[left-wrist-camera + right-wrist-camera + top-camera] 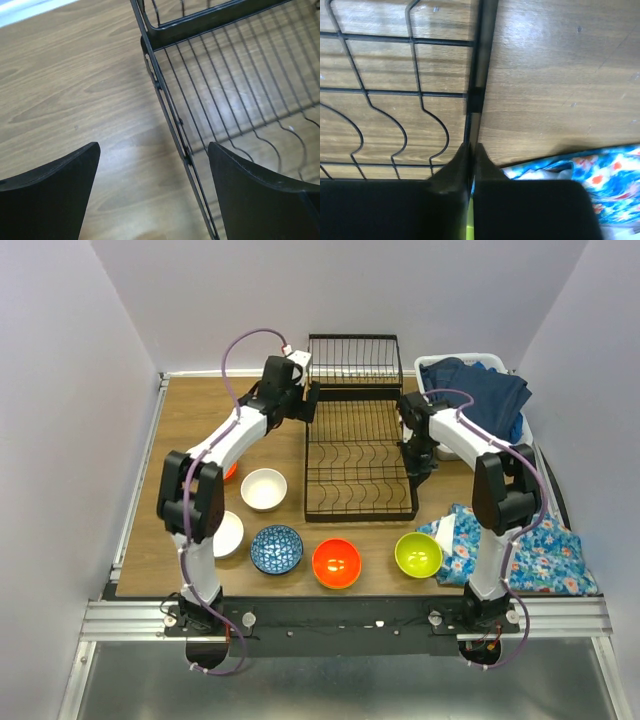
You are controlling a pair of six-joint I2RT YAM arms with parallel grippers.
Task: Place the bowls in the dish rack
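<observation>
One black dish rack sits in the middle of the bench. Six bowls lie on the bench, below it and to its left: one lime green bowl, one orange bowl, one blue bowl, one white bowl, a second white bowl half hidden by the left arm, and a red-orange bowl showing only a sliver behind that arm.

The left gripper is spread wide over the rack's left rim. The right gripper is pinched tight on the rack's right rim.

At upper right one white tub holds a dark blue cloth. At lower right lies one flowery cloth
</observation>
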